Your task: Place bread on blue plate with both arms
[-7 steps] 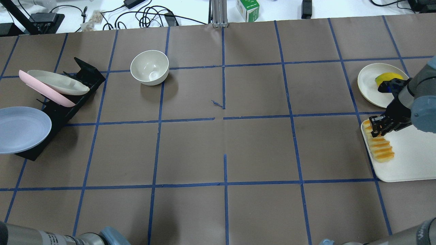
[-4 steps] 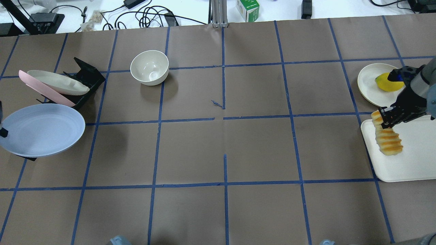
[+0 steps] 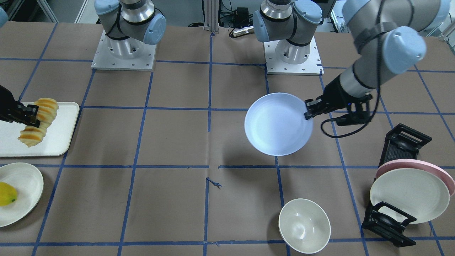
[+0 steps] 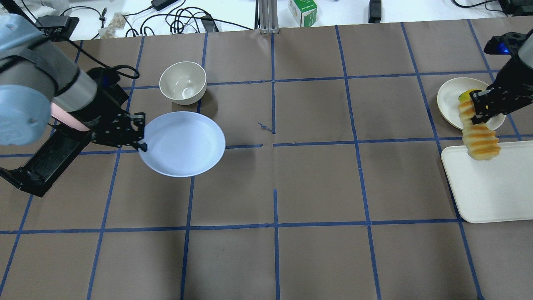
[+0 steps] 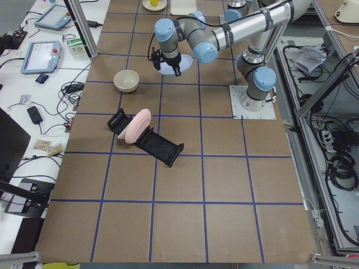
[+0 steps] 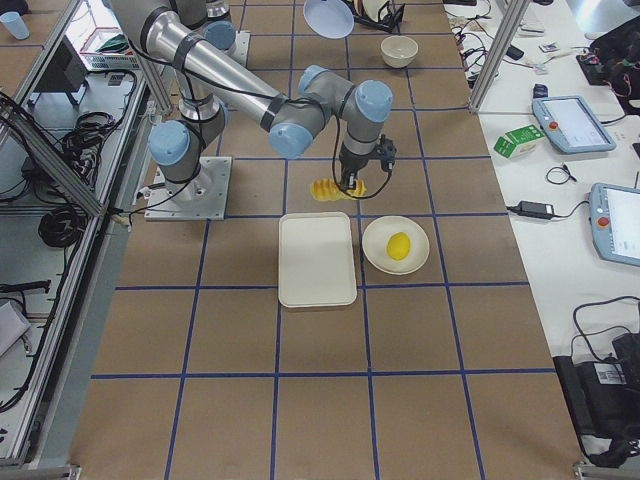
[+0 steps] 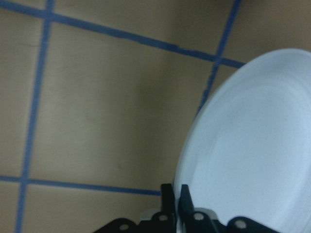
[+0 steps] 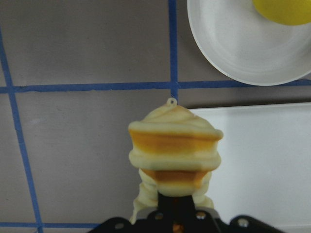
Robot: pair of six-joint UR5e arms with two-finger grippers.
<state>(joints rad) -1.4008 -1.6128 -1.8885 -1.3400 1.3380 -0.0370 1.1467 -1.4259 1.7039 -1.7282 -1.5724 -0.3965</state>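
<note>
My left gripper (image 4: pixel 140 135) is shut on the rim of the blue plate (image 4: pixel 183 143) and holds it tilted above the table, left of centre. The plate also shows in the front view (image 3: pixel 277 124), in the left wrist view (image 7: pixel 252 145) and in the left side view (image 5: pixel 175 63). My right gripper (image 4: pixel 479 110) is shut on the bread (image 4: pixel 481 139), a ridged orange-yellow loaf that hangs from the jaws above the far edge of the white tray (image 4: pixel 491 187). The bread shows in the front view (image 3: pixel 37 122) and in the right wrist view (image 8: pixel 172 155).
A cream bowl (image 4: pixel 183 82) stands just beyond the blue plate. A black dish rack (image 3: pixel 394 199) holds a pink plate (image 3: pixel 440 172) and a cream plate (image 3: pixel 408 195) on my left. A cream plate (image 4: pixel 452 102) with a yellow fruit (image 3: pixel 7 193) lies beyond the tray.
My left arm has carried the blue plate from the rack at the left edge toward the table's middle. My right gripper has lifted the bread off the tray, up and away from me.
</note>
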